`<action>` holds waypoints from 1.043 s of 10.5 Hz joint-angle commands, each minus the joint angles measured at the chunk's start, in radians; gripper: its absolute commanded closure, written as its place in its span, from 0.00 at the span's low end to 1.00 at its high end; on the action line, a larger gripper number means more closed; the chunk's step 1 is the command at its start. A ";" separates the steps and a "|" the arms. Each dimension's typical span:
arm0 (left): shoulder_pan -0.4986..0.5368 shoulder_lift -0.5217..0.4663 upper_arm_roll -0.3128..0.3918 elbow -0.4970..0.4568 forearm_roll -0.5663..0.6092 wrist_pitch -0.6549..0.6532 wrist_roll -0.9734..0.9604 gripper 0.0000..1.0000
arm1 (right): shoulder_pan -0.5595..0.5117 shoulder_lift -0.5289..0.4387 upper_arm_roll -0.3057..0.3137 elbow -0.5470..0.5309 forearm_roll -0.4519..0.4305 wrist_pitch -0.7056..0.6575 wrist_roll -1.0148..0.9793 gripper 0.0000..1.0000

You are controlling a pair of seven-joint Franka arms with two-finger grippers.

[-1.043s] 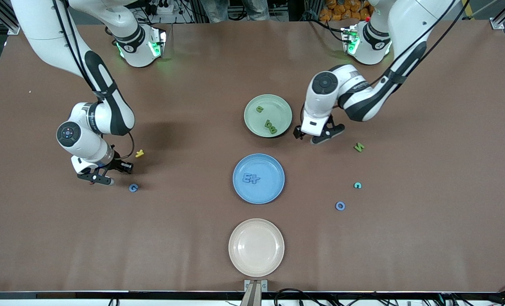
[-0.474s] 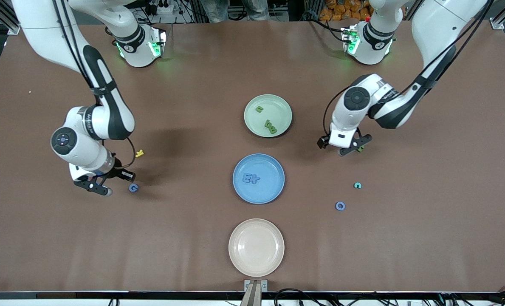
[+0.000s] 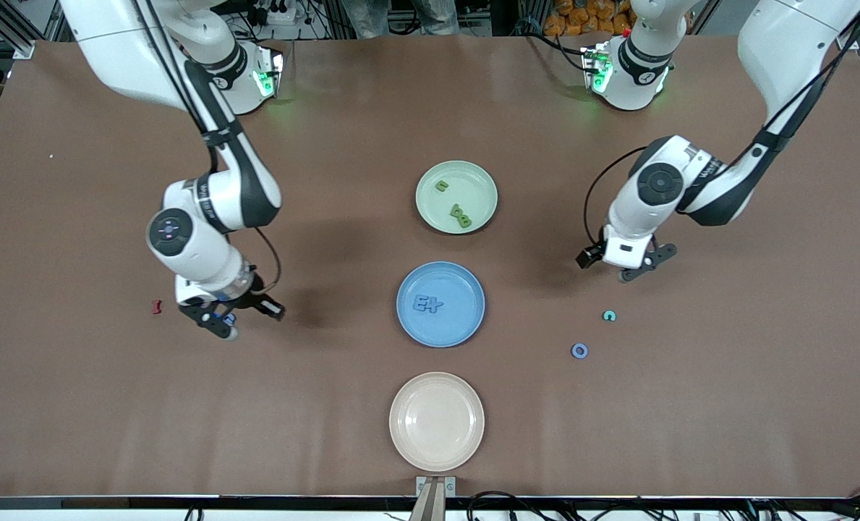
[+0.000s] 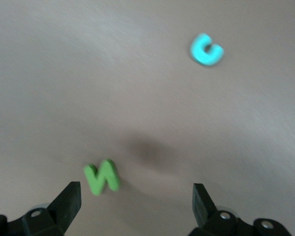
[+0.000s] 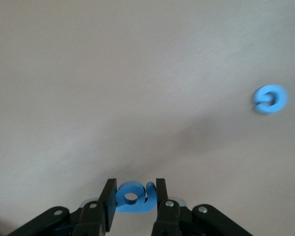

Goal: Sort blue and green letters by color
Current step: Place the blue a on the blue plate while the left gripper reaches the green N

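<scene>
On green plate [image 3: 430,209]: 3 green letters [image 3: 461,215]; blue plate [image 3: 466,323]: 2 blue letters [image 3: 427,304].

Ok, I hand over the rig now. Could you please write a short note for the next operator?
Right gripper: shut on a blue letter, over the table toward the right arm's end. A second blue letter lies on the table close by.
Left gripper: open, over the green N, not gripping it.
Done: green letters lie on the green plate, and blue letters on the blue plate.
Left: the held letter, the second blue letter, the green N, the blue O and the teal C.
</scene>
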 commanded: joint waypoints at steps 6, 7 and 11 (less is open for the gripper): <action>0.192 -0.099 -0.108 -0.001 -0.118 -0.100 0.038 0.00 | 0.246 0.263 0.048 0.383 0.063 -0.002 0.409 0.87; 0.162 -0.096 -0.069 -0.001 -0.127 -0.100 0.042 0.00 | 0.263 0.283 0.063 0.414 0.061 -0.001 0.442 0.88; -0.101 -0.129 0.215 -0.014 -0.301 -0.026 0.099 0.00 | 0.304 0.325 0.112 0.468 0.061 0.024 0.540 0.81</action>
